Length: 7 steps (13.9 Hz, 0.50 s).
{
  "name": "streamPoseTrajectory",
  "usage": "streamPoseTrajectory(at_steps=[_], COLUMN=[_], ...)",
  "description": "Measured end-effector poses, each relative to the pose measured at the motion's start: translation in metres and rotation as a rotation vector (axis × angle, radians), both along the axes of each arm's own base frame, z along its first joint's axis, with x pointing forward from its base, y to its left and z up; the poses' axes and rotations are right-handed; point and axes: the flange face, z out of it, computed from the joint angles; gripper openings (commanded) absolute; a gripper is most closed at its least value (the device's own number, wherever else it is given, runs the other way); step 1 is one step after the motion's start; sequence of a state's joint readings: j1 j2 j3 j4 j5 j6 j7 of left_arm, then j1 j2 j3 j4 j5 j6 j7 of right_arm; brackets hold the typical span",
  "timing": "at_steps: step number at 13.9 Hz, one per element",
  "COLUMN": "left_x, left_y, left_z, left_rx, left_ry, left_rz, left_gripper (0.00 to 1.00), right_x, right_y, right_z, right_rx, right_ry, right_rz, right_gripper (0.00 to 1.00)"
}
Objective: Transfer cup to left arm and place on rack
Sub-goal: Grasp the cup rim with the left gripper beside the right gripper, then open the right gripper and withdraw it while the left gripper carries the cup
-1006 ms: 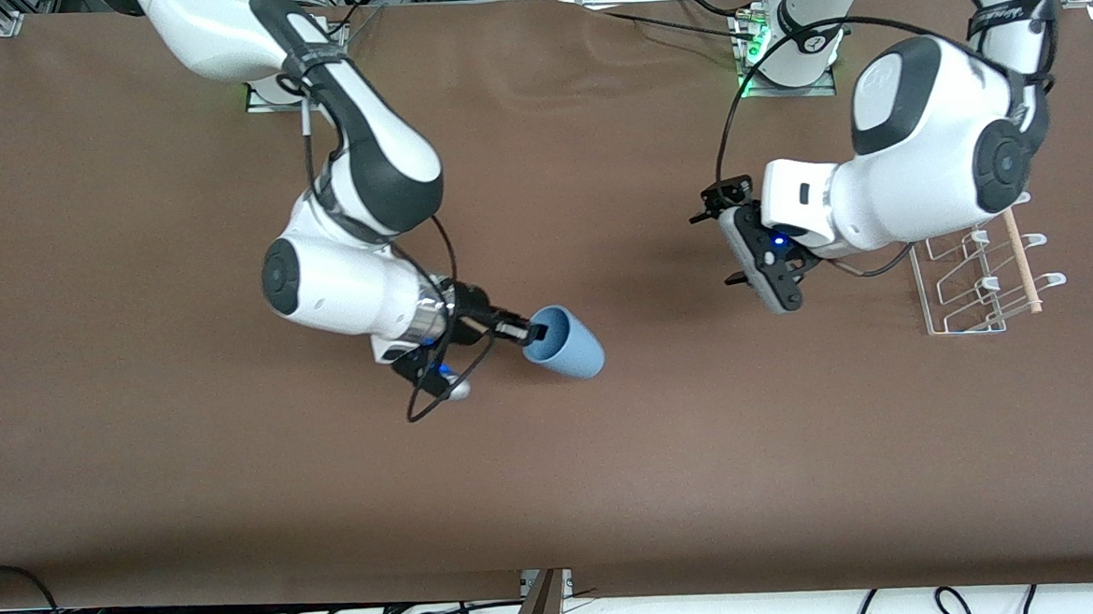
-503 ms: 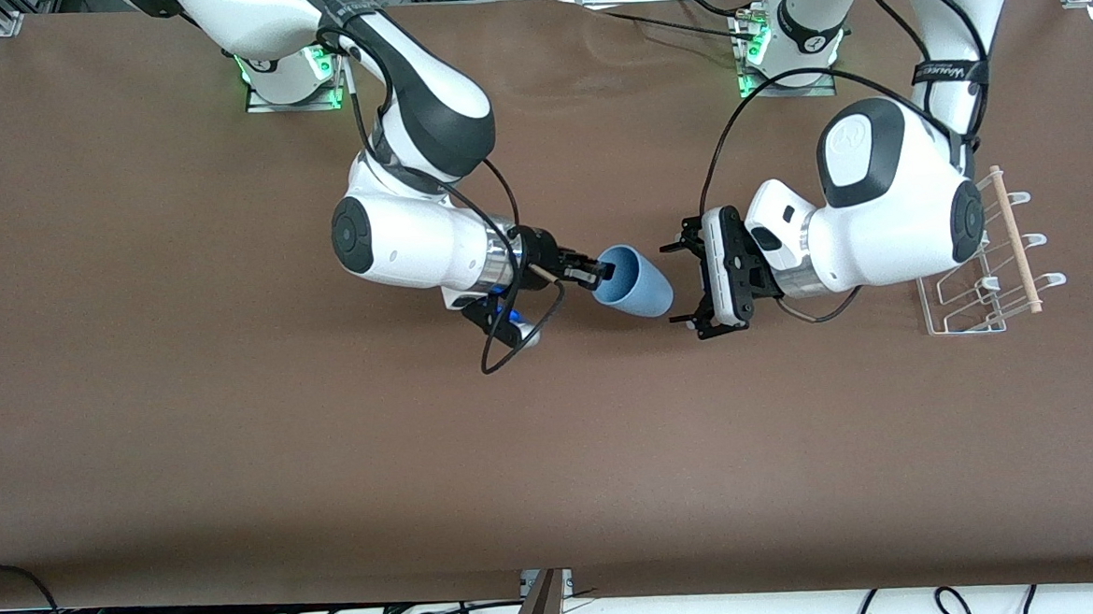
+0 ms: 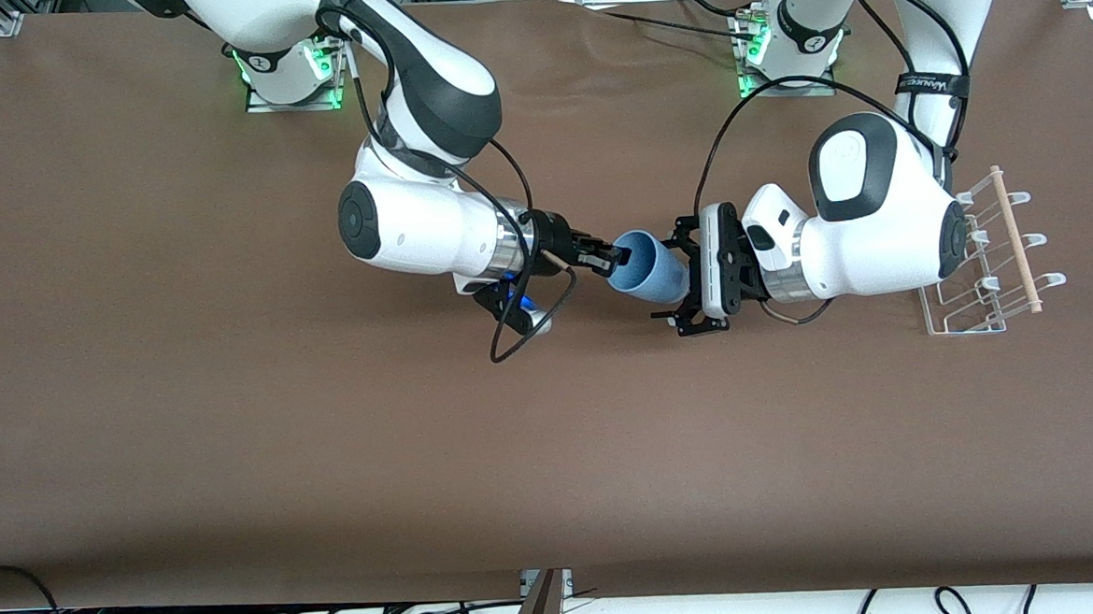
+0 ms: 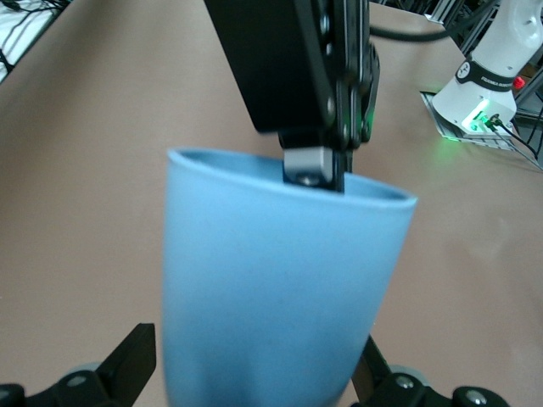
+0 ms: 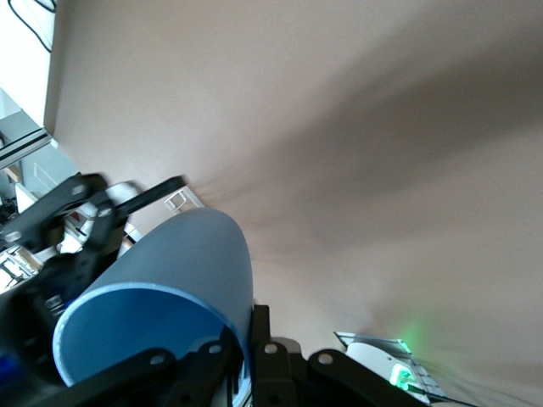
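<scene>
The right gripper (image 3: 606,258) holds the cup (image 3: 649,271) in the air over mid-tabletop, jaws clamped on the rim, one inside and one outside, cup on its side with its base toward 3 o'clock. The left gripper (image 3: 681,276) has its jaws spread wide either side of the cup's base end, not yet touching as far as I can tell. Risk: if the right jaws let go before the left close, or the left pinch only the tapered end, the smooth cup may slip and never reach the rack (image 3: 984,270) at 3 o'clock.
</scene>
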<state>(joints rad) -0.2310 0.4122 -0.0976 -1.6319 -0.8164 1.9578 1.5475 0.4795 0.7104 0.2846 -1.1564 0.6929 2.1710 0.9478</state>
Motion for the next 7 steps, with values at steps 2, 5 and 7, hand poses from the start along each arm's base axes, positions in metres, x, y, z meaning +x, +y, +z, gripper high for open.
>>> streamPoseTrajectory(at_steps=[2,5,7], left_x=[-0.0017,-0.0014,-0.0009], left_y=[0.0006,0.0015,0.0024], left_z=[-0.0044,-0.0048,-0.0042], left_rx=[-0.017,-0.042,-0.05], left_ry=[-0.008,-0.029,-0.033], left_rz=[-0.015,-0.033,-0.033], left_gripper=[0.5,0.0,0.0], right_x=[0.0004,0.0012,0.0017], right_y=[-0.0003,-0.0011,-0.0014], right_z=[-0.0001,0.0002,0.001], right_rx=[0.0,0.001,0.003], right_ry=[0.003,0.004,0.004], right_rz=[-0.001,-0.004,-0.006], right_gripper=[0.0,0.0,0.27])
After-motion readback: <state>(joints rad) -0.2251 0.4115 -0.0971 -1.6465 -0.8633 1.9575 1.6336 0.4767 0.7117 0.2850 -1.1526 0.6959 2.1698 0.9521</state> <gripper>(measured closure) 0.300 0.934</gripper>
